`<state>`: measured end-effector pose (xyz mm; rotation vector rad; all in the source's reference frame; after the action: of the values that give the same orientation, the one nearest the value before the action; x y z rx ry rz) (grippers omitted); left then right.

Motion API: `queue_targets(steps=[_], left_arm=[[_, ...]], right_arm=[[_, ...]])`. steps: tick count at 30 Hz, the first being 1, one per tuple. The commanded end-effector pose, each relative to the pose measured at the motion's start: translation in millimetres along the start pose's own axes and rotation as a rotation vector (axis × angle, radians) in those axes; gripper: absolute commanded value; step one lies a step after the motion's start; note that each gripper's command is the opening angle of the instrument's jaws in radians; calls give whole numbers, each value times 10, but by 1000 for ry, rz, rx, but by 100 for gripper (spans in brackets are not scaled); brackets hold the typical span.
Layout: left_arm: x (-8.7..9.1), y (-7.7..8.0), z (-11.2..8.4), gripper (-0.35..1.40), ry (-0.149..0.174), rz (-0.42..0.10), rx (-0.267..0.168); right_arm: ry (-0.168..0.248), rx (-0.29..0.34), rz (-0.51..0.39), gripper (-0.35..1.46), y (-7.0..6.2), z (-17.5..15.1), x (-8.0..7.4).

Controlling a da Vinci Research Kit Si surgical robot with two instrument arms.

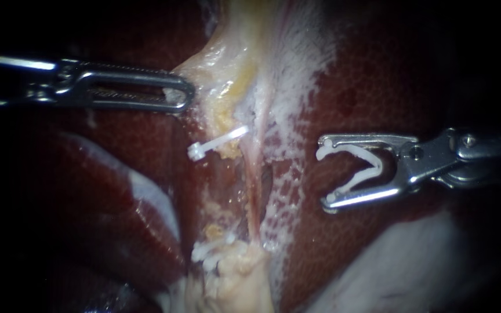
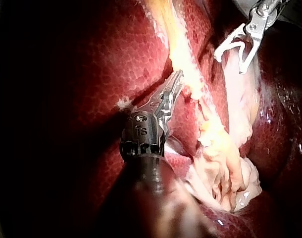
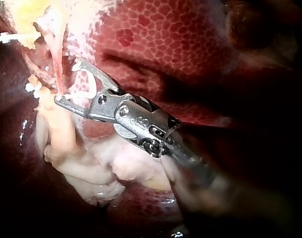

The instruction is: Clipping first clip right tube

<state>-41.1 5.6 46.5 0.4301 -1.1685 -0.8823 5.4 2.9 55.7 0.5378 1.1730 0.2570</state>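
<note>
Endoscope view: right instrument (image 1: 324, 173) jaws hold clip (image 1: 376, 165) near tube (image 1: 253, 197); left instrument (image 1: 184, 95) grips tissue (image 1: 215, 64).

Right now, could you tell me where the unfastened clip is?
Endoscope view, right side: the open clip sits between the jaws of the right instrument, over the liver, clear of the tube.

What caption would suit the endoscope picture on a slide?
Left instrument grips pale tissue while the right instrument, loaded with a white clip, faces the thin tube.
</note>
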Motion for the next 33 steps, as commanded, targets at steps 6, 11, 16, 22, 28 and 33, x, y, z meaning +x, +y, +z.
queue_targets(steps=[6,11,16,22,28,33], left_arm=[[0,-1,0,-35,0,0,0],[-13,-4,-8,-35,2,-7,5],[-34,-6,-21,-35,1,-25,8],[-50,-10,-34,-35,-11,-18,6],[-54,-19,-37,-35,-17,-15,2],[-55,-20,-37,-35,-17,-15,1]], right_arm=[[0,-2,22,60,-1,2,-3],[0,-7,61,59,-6,10,-14],[-3,9,80,59,-12,27,-27],[-17,81,126,58,-20,45,-32],[-5,150,161,55,-30,61,-25],[-10,209,163,54,-27,75,-20]])
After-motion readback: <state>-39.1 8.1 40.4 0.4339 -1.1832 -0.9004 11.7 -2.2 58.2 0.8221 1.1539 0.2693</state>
